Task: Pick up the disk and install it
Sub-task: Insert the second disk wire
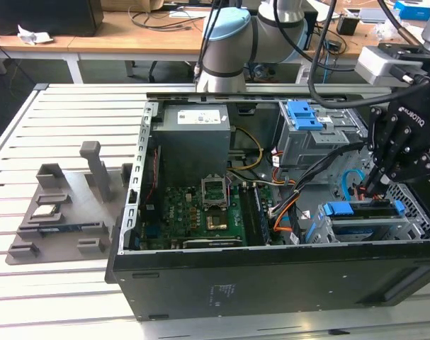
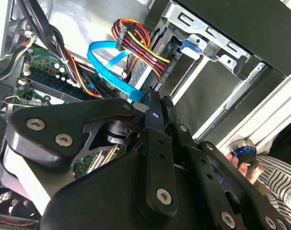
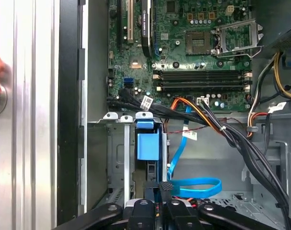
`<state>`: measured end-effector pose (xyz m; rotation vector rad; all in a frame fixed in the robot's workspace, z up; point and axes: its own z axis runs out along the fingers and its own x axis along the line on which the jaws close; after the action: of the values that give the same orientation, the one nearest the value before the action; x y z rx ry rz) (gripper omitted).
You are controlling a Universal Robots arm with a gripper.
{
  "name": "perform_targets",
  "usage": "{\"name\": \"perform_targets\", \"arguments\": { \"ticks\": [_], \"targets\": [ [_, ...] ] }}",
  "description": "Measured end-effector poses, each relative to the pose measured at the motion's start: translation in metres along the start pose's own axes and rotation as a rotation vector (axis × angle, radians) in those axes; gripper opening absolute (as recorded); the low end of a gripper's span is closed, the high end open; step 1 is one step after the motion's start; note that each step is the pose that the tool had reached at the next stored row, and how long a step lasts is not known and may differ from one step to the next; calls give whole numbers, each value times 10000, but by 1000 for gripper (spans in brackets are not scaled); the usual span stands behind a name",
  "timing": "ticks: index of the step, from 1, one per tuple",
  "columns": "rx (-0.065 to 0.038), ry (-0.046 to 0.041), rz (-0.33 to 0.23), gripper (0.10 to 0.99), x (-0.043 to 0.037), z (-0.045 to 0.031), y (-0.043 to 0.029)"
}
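The disk (image 1: 351, 210) sits in the lower drive cage at the front right of the open computer case (image 1: 271, 283), with its blue carrier frame facing up. In the first wrist view the disk (image 3: 147, 144) stands edge-on in its slot between the metal cage walls. My gripper (image 1: 377, 188) hangs just above the disk's right end, its fingers pressed together with nothing between them. The shut fingertips (image 3: 166, 187) sit close beside the blue frame. In the second wrist view the gripper (image 2: 156, 104) points down toward the cage and cables.
A blue flat cable (image 3: 195, 185) loops beside the cage, and black and orange wire bundles (image 3: 217, 124) cross to the motherboard (image 1: 211, 212). A bare blue bracket (image 1: 304, 113) tops the upper cage. A grey fixture (image 1: 59, 205) holding a chip lies at the exterior view's left. A person's hand (image 2: 243, 165) rests by the case.
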<state>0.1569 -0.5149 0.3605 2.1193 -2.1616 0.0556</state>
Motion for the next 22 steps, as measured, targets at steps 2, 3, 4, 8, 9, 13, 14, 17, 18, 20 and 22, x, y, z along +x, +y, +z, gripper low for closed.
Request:
{"name": "perform_targets", "arguments": {
  "ticks": [2,3,4,8,9,13,14,17,18,20,22],
  "targets": [
    [0,1,-6,161,-1,32,-4],
    [1,0,-11,161,1,44,-7],
    [2,3,-16,161,3,53,-9],
    [3,0,-28,161,13,96,-21],
    [4,1,-29,161,13,102,-23],
    [4,1,-34,161,10,126,-31],
    [4,2,-36,161,9,135,-34],
    [4,5,-40,161,8,150,-37],
    [4,5,-40,161,8,154,-38],
    [4,6,-40,161,7,162,-38],
    [4,5,-41,161,6,170,-38]
  ]
}}
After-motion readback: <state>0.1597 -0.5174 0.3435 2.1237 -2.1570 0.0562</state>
